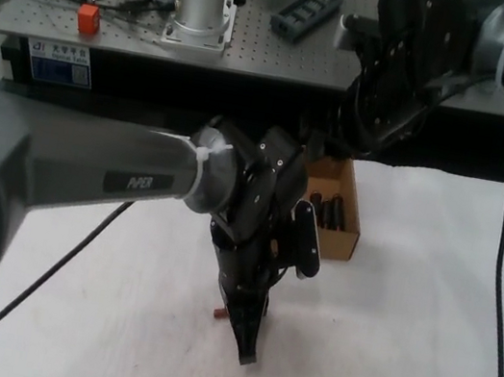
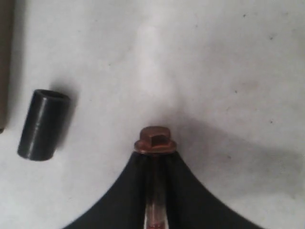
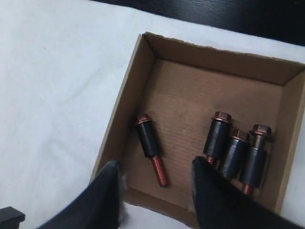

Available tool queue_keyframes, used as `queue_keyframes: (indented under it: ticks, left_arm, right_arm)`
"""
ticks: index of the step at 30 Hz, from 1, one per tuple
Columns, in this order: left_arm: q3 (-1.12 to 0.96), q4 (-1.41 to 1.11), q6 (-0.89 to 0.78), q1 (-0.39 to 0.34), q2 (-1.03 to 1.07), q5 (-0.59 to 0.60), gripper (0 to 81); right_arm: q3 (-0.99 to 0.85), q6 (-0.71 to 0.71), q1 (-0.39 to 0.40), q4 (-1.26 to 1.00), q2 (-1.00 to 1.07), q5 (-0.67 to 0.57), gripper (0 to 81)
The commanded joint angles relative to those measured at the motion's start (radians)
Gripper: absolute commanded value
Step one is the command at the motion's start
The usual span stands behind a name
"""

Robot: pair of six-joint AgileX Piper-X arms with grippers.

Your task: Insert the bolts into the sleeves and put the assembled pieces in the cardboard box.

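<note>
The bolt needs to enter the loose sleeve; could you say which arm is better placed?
Left: the left hand is shut on the bolt, the sleeve lying beside it; the right hand hangs open over the cardboard box.

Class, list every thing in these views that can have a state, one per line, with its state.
Left end effector: shut on a bolt, head protruding.
Sleeve: empty, lying on its side on the cloth.
Right end effector: open, above the cardboard box.
Cardboard box: open-topped, holding four assembled pieces, lying flat.
</note>
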Motion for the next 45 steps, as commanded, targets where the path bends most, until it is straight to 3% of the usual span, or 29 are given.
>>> queue_keyframes:
  ticks: [1, 3, 7, 13, 17, 23, 30, 37, 45]
  left_arm:
    - [-0.004, 0.018, 0.013, -0.004, 0.015, -0.007, 0.0]
    - [-0.004, 0.018, 0.006, -0.004, 0.009, -0.014, 0.0]
    - [-0.002, 0.028, -0.139, 0.006, -0.052, -0.137, 0.7]
    - [0.111, 0.045, -0.438, 0.141, -0.253, 0.038, 0.7]
    - [0.281, -0.052, -0.502, 0.219, -0.439, 0.040, 0.7]
    - [0.457, -0.147, -0.543, 0.309, -0.662, 0.040, 0.7]
    - [0.499, -0.137, -0.543, 0.360, -0.822, 0.088, 0.7]
    - [0.499, -0.135, -0.543, 0.371, -0.886, 0.131, 0.7]
    - [0.499, -0.123, -0.543, 0.371, -0.891, 0.131, 0.7]
  right_arm:
    - [-0.009, -0.010, -0.005, 0.003, -0.034, -0.031, 33.8]
    - [-0.009, -0.012, -0.005, 0.009, -0.044, -0.054, 33.8]
    - [-0.009, -0.063, 0.000, 0.061, -0.072, -0.064, 33.8]
    - [-0.009, -0.270, 0.055, 0.264, -0.057, -0.066, 33.8]
    - [-0.009, -0.350, 0.116, 0.270, -0.026, -0.057, 33.8]
    - [-0.009, -0.415, 0.211, 0.260, 0.046, 0.085, 33.8]
    - [-0.009, -0.469, 0.280, 0.168, 0.139, 0.288, 33.8]
    - [-0.011, -0.506, 0.284, 0.104, 0.180, 0.368, 33.8]
    - [-0.011, -0.528, 0.284, 0.060, 0.204, 0.373, 33.8]
